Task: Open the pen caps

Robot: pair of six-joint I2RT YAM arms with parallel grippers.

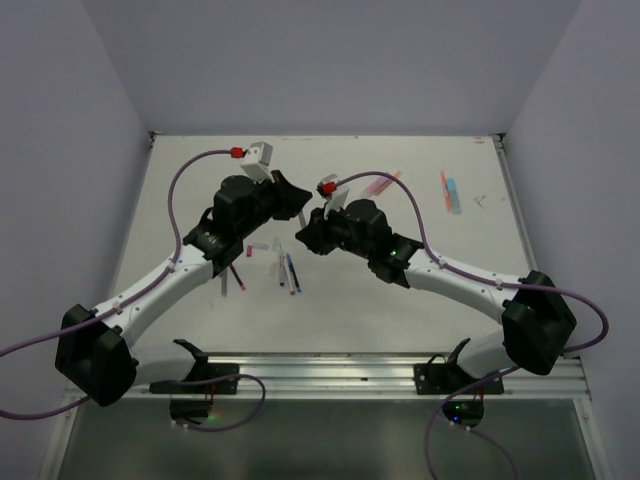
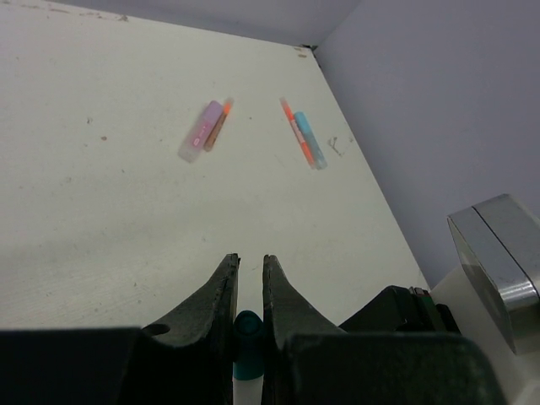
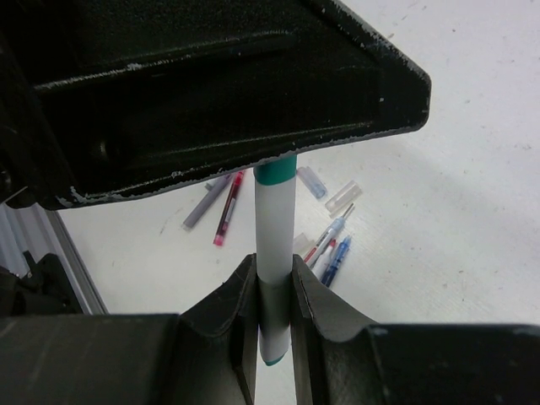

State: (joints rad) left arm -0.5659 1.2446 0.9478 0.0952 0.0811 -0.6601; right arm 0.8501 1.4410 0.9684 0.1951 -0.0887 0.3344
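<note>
Both arms meet above the middle of the table. My left gripper [image 2: 251, 257] [image 1: 292, 203] is shut on the teal pen cap [image 2: 249, 337], which sits deep between its fingers with the white pen body just below it. My right gripper [image 3: 274, 260] [image 1: 306, 232] is shut on that white-bodied pen [image 3: 274, 232] near its lower, teal-tipped end. The pen's teal cap end [image 3: 276, 173] runs up under the black body of the left gripper. In the top view the held pen shows as a short white stick between the two grippers.
On the table below lie a grey pen [image 3: 201, 209], a dark red pen [image 3: 228, 211], blue and white pens [image 3: 333, 253] and clear loose caps [image 3: 343, 196]. Farther off lie a purple pen [image 2: 201, 131] and an orange and blue pair [image 2: 304, 139] [image 1: 450, 190].
</note>
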